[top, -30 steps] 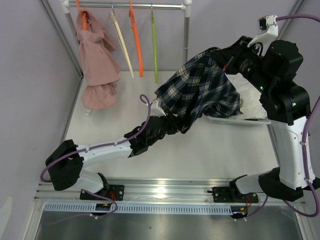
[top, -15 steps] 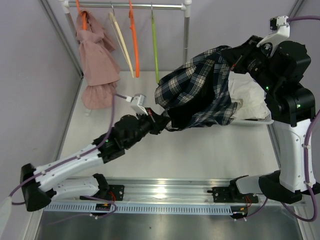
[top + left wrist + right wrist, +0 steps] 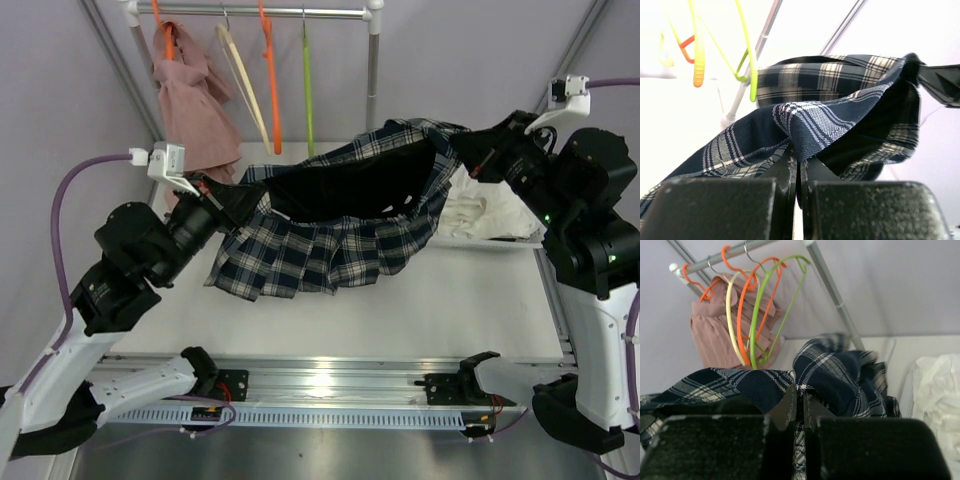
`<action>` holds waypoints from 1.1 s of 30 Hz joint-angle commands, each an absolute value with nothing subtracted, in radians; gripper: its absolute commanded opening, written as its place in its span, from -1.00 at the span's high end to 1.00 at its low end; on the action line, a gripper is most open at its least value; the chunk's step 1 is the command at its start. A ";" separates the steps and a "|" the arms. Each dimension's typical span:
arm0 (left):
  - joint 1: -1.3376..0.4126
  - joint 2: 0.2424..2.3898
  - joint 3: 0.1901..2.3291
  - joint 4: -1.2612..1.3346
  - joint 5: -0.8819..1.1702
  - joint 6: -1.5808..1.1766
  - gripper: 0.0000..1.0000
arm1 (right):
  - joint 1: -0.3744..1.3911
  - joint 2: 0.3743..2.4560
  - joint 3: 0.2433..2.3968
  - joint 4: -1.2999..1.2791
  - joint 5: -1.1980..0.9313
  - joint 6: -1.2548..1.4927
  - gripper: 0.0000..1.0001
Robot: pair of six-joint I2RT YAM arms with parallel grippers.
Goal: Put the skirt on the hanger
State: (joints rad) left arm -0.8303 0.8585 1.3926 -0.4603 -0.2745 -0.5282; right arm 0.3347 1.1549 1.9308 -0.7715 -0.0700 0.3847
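— How far along are we?
— We have the navy plaid pleated skirt (image 3: 330, 240) stretched in the air over the white worktop (image 3: 400, 310). The left claw (image 3: 235, 195) and right claw (image 3: 457, 150) are each clenched on its edge.
— What's left?
— Hanging it. The lime-green plastic hanger (image 3: 308, 90) on the far rail (image 3: 300, 13) is bare.

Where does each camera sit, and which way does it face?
Top camera: above and behind the arms, facing down and forward over the table; both arms show, left gripper and right gripper holding the skirt spread between them.
Left wrist camera: on the left arm, looking past its shut fingers at the skirt and the green hanger.
Right wrist camera: on the right arm, looking past its shut fingers toward the rack and pink dress.
Shared: both wrist views show the skirt and green hanger.
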 commanded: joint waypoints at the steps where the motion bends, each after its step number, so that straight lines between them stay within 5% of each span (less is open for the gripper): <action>1: -0.778 0.893 1.408 -0.564 -0.218 -0.482 1.00 | 0.328 1.045 1.788 -0.652 -0.052 0.416 1.00; 17: -0.617 0.887 0.919 -0.459 0.052 -0.580 1.00 | 0.512 0.719 0.743 -0.332 0.046 0.782 1.00; 25: -0.591 0.952 0.583 -0.284 0.084 -0.640 1.00 | 0.496 0.853 0.571 -0.180 0.020 0.828 1.00; 33: -0.198 0.922 0.549 -0.293 0.268 -0.560 1.00 | 0.576 0.988 0.572 -0.014 -0.002 0.913 1.00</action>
State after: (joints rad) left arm -0.3092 0.9672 0.5140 -0.3424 0.1841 -0.6014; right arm 0.5034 0.9489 0.5205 -0.1459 -0.0181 0.8753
